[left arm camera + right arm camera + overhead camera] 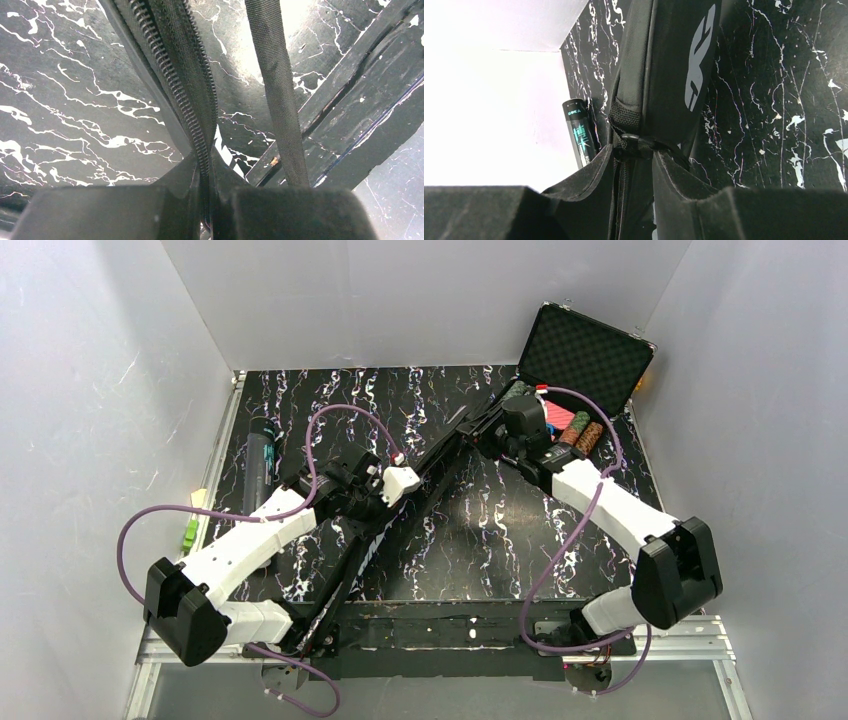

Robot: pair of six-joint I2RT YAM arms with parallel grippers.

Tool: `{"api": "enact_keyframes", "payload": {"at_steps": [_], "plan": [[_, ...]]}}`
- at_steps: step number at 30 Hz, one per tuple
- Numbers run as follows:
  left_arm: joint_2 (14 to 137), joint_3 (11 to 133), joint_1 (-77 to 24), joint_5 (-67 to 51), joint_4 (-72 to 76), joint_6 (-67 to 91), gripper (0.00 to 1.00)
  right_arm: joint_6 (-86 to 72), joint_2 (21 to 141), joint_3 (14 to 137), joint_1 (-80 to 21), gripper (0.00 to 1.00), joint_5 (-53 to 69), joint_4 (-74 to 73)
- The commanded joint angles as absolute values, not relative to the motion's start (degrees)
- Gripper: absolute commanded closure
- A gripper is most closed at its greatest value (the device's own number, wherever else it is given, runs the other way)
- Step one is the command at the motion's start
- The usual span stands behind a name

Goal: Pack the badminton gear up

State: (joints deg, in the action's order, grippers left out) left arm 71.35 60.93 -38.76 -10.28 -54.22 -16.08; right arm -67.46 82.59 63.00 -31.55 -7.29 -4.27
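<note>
I am seeing the long black racket bag (440, 464) lying diagonally across the black, white-veined marbled surface (480, 540). The left claw (205, 172) is pinching the bag's coiled zip (175, 75), with woven nylon either side and a flat webbing strap (275, 90) running beside it. The right claw (634, 155) is pinching a small black strap loop beside the zip, below a grey logo (696, 60). The dark cylindrical tube (262, 465) is lying near the left wall, apart from the bag

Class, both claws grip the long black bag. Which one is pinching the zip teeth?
The left claw: its fingers close on the row of zip teeth. The right claw instead holds the bag by a small strap loop beside the zip, below the grey logo.
</note>
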Motion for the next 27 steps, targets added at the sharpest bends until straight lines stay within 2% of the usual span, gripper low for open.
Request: {"api": "enact_keyframes", "payload": {"at_steps": [1,5,13,27], "plan": [[68.63,63.28,-38.96,-11.87,-52.95,-17.03,1.00,-66.44,78.20,61.44,-31.38,0.93,-6.71,-1.69],[69.00,63.31,-38.94,-11.97,-52.83,-16.89,1.00,-65.75,76.82,60.25,-31.38,0.99,-5.93,-1.41],[70.07,64.24,-38.95,-11.91,-52.73,-16.76,1.00,-66.27,77.13,60.24,-32.76,0.99,-1.62,-1.56],[70.56,65.11,-38.97,-11.31,-51.98,-16.50,1.00,-67.98,79.08,59.55,-43.25,0.99,2.21,-4.23]]}}
